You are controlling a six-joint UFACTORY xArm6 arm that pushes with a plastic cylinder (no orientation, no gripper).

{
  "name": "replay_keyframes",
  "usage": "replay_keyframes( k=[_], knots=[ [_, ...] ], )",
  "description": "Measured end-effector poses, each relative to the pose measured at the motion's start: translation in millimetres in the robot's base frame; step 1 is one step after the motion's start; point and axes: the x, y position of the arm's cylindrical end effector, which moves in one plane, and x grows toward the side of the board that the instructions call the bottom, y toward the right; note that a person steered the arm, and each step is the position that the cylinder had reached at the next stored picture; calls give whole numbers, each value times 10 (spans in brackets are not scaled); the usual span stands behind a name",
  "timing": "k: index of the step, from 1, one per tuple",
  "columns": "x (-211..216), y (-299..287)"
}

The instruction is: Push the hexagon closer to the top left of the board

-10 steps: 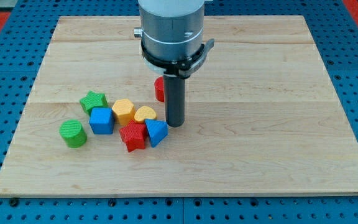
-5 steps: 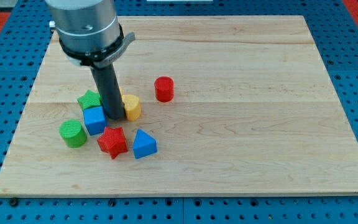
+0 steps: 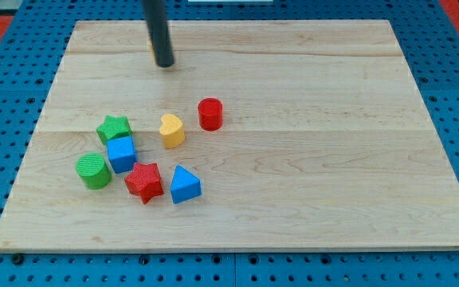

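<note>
My tip (image 3: 164, 64) rests on the board near the view's top, left of centre, far above the cluster of blocks. Only a thin yellow-orange edge of the yellow hexagon (image 3: 151, 50) shows at the rod's left side. The rest of it is hidden behind the rod. The wooden board (image 3: 333, 159) fills most of the view.
A yellow heart (image 3: 171, 130) and a red cylinder (image 3: 209, 114) lie mid-board. To the lower left lie a green star (image 3: 114, 127), a blue cube (image 3: 122, 153), a green cylinder (image 3: 92, 171), a red star (image 3: 144, 182) and a blue triangle (image 3: 184, 185).
My tip swept left into the cluster, then up to the board's top. The yellow hexagon left the cluster and went up with it. The red star and blue triangle shifted down-left.
</note>
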Motion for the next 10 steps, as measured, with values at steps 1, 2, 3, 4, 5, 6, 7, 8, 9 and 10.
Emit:
replay_keyframes(
  k=[1,2,3,4,5,6,7,8,9,10],
  knots=[
    [-206,-209],
    [-258,-879],
    [-301,-393],
    [-492,157],
    [-785,-186],
    [-801,-1139],
    [-737,-810],
    [-601,483],
    [185,1142],
    [964,1360]
  ],
)
